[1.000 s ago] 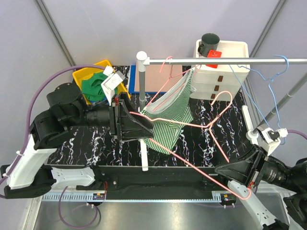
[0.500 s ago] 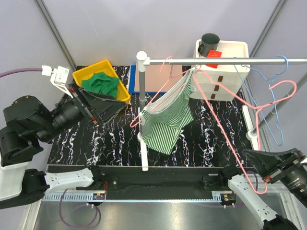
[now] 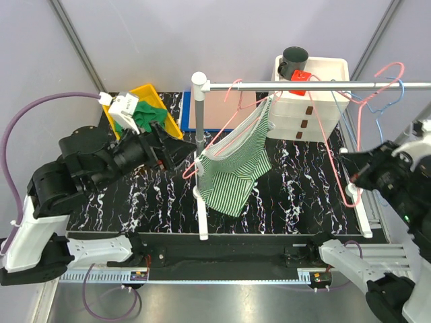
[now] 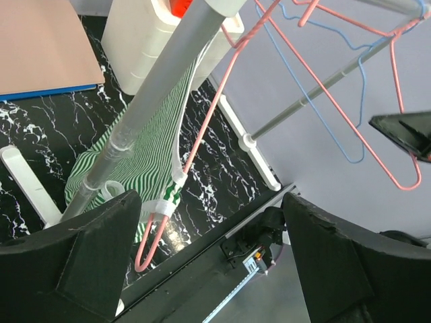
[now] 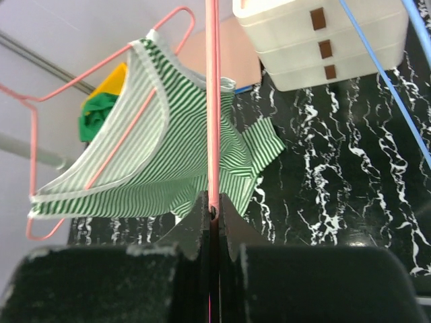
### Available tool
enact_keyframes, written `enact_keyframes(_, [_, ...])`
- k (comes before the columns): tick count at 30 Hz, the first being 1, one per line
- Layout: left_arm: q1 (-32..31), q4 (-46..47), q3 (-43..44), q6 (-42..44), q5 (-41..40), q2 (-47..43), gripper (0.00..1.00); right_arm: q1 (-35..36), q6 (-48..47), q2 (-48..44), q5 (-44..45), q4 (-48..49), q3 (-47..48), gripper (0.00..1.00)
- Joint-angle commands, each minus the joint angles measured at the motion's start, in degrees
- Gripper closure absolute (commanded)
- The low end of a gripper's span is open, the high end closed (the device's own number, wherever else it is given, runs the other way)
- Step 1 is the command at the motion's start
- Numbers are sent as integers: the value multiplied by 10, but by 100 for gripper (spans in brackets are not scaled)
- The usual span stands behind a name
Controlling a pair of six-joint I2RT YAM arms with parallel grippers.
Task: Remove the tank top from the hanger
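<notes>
The green-and-white striped tank top point(image 3: 236, 165) hangs on a pink hanger point(image 3: 237, 91) hooked over the metal rail point(image 3: 316, 85). It also shows in the left wrist view point(image 4: 138, 151) and the right wrist view point(image 5: 151, 168). My left gripper point(image 3: 180, 145) is open and empty, just left of the tank top and the rack post; in its wrist view its gripper point(image 4: 209, 269) frames the hanger's lower corner point(image 4: 151, 245). My right gripper point(image 3: 355, 173) is shut on a second, bare pink hanger point(image 3: 367, 94), held up beside the rail; the wire point(image 5: 213, 134) sits between its shut jaws.
A yellow bin point(image 3: 165, 121) with green cloth is at the back left. A white drawer unit point(image 3: 316, 101) with a black mug point(image 3: 294, 59) stands behind the rail. A blue hanger point(image 3: 380, 114) hangs at the right. The white rack post point(image 3: 201, 195) stands mid-table.
My left arm moved slightly left and toward the back of the table. My right arm moved the bare pink hanger from near the table's front edge back toward the rail.
</notes>
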Motion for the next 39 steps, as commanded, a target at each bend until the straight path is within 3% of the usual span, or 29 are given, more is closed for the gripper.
enact_keyframes(1, [1, 1, 24, 17, 18, 18, 12, 0, -15, 26, 34, 3, -6, 100])
enact_keyframes(14, [1, -125, 143, 74, -22, 128, 10, 0, 30, -34, 43, -35, -118, 98])
enact_keyframes(17, [4, -150, 171, 87, -38, 161, 8, 0, 29, -34, 56, -57, -108, 68])
enact_keyframes(18, [8, -151, 174, 94, -38, 166, 7, 0, 25, -29, 61, -63, -100, 54])
enact_keyframes(22, [15, -152, 174, 115, -28, 190, 7, 0, 18, -28, 83, -93, -62, 22])
enact_keyframes(24, [15, -153, 173, 119, -23, 200, 7, 1, 14, -41, 83, -95, -44, 15])
enact_keyframes(25, [15, -152, 169, 119, -20, 202, 8, 0, 13, -46, 82, -93, -37, 7])
enact_keyframes(28, [15, -149, 154, 119, -18, 200, 9, 0, 8, -65, 71, -77, -7, 0])
enact_keyframes(31, [15, -145, 136, 121, -16, 197, 10, 0, -9, -78, 37, -41, 21, 0])
enact_keyframes(36, [15, -142, 121, 126, -14, 198, 15, 0, -46, -114, -98, 109, 12, 0])
enact_keyframes(39, [15, -138, 114, 125, -11, 200, 17, 0, -46, -101, -235, 163, -4, 0])
